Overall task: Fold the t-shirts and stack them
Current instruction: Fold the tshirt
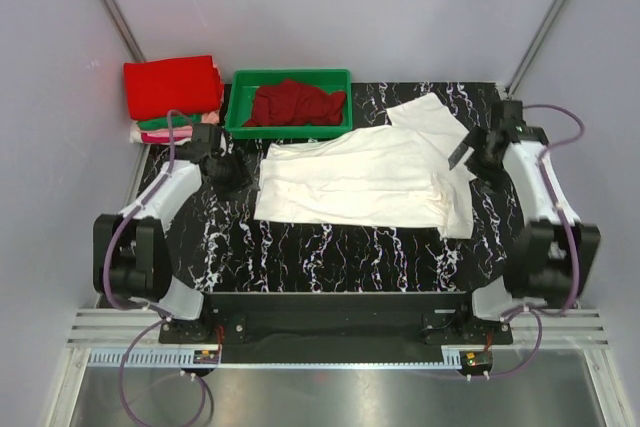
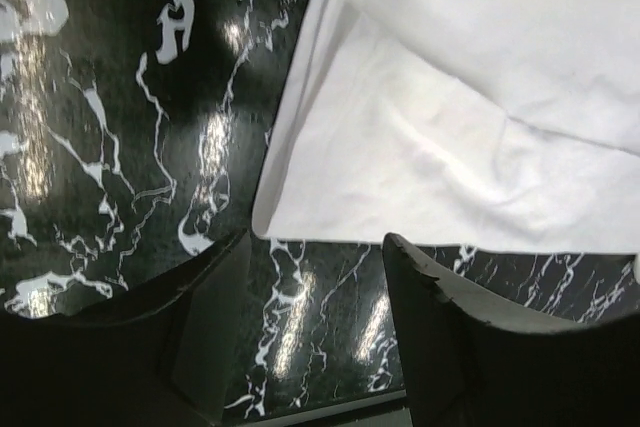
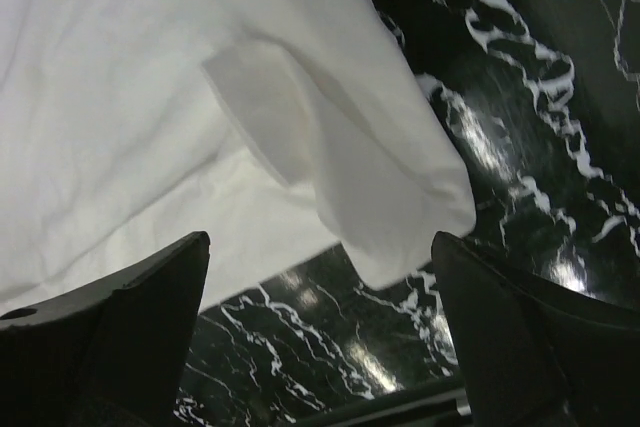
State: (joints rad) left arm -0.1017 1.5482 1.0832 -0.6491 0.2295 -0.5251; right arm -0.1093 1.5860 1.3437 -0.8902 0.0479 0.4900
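- Top external view: my left gripper (image 1: 226, 169) hangs just off the left edge of the white t-shirt (image 1: 360, 182). My right gripper (image 1: 466, 153) is at the shirt's right side, beside the sleeve that angles toward the far right corner.
- Both of my grippers have their fingers spread and hold nothing.
- The shirt lies flat across the middle of the black marble table (image 1: 330, 257). Its near hem runs roughly parallel to the table's near edge.
- A broad bare band of marble lies between that hem and my arm bases. There is a wider bare strip at the left end and a narrower one at the right end.
- The shirt's far edge sits just beside the near rim of the green tray (image 1: 290, 131), and I cannot tell whether they touch. Dark red cloth (image 1: 295, 104) is heaped in the tray.
- A folded stack sits at the far left corner, a red t-shirt (image 1: 172, 85) on top, with green (image 1: 160, 122) and pink (image 1: 150, 135) layers under it.
- Left wrist view: my left gripper (image 2: 315, 247) is over bare marble, with the shirt's (image 2: 480, 127) rounded corner just ahead of it.
- Right wrist view: my right gripper (image 3: 320, 242) stands wide apart, and a folded-over flap of the shirt (image 3: 200, 97) points between the fingers.
- The shirt's upturned face is plain white.
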